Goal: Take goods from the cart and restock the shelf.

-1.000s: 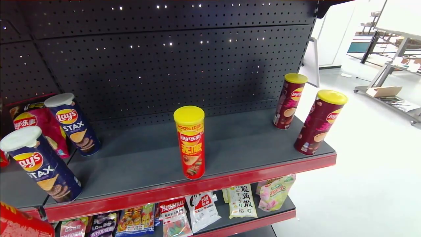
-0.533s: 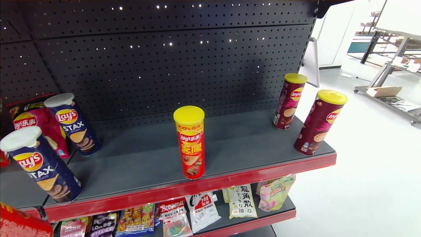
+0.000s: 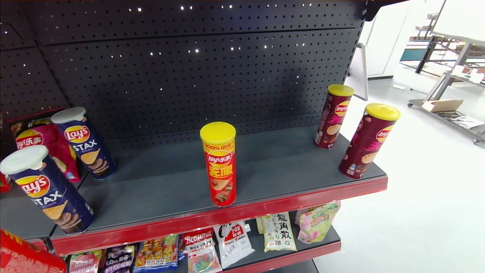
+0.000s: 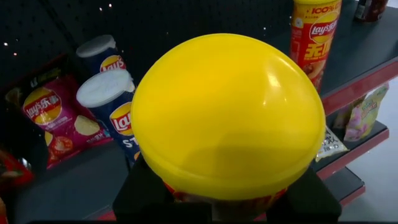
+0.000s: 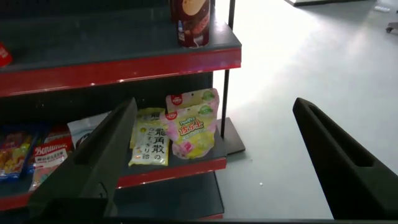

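Observation:
My left gripper (image 4: 227, 208) is shut on a red chip can whose yellow lid (image 4: 227, 115) faces its wrist camera; dark fingers (image 4: 134, 196) show on both sides of the can body. The same red can (image 3: 22, 256) pokes into the head view's lower left corner, below the front edge of the dark shelf (image 3: 166, 178). On that shelf stand a red can with a yellow lid (image 3: 219, 163) near the front middle, two maroon cans (image 3: 333, 115) (image 3: 367, 140) at the right end and two blue cans (image 3: 83, 142) (image 3: 45, 189) on the left. My right gripper (image 5: 214, 112) is open, low down before the lower shelf's right end.
A pink chip bag (image 3: 45, 146) leans at the back left of the shelf. Snack bags (image 3: 235, 242) fill the lower shelf (image 5: 168, 168). Bare shelf lies behind and on both sides of the red can. White floor and metal racks (image 3: 451, 106) lie to the right.
The held red can in the head view's lower left corner has barely moved. Everything on the shelf has stayed put.

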Motion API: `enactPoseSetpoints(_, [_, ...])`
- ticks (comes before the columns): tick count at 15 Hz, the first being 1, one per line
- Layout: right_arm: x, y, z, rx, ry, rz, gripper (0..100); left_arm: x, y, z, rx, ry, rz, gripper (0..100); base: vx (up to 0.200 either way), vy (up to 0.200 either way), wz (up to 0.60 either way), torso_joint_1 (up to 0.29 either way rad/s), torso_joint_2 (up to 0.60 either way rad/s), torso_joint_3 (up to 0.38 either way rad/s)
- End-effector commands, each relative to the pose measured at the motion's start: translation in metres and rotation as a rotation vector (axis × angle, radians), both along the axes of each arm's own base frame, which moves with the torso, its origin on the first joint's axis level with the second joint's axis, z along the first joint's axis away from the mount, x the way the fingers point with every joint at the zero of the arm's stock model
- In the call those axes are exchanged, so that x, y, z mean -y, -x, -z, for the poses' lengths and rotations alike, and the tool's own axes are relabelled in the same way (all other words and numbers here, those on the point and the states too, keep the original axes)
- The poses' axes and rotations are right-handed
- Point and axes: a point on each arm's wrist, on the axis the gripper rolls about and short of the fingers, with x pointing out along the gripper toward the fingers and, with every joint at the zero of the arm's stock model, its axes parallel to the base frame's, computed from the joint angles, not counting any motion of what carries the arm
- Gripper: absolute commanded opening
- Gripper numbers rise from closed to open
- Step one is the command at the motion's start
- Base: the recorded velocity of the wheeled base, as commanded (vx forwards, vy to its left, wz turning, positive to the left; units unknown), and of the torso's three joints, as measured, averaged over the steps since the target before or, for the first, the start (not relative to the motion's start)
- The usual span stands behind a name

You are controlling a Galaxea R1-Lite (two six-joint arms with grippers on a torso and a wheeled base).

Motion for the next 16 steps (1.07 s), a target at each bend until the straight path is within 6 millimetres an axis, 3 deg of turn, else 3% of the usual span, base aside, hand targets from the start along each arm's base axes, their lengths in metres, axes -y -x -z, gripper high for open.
enactPoseSetpoints(1, [0.0,0.0,0.0,0.004,0.0,-0.001,100,0.005,-0.018,-0.008,-0.068,0.015,0.027,0,0.0,0.0,0.0,0.0,0.0,0.0])
enactPoseSetpoints(5, [0.0,0.0,0.0,0.002,0.0,-0.001,100,0.018,-0.062,-0.029,-0.145,0.099,0.136,0,0.0,0.0,0.0,0.0,0.0,0.0])
enactPoseSetpoints(16, [0.0,0.0,0.0,0.002,0.0,-0.001,100,0.058,-0.199,-0.02,-0.162,0.124,0.07,0,0.0,0.0,0.0,0.0,0.0,0.0])
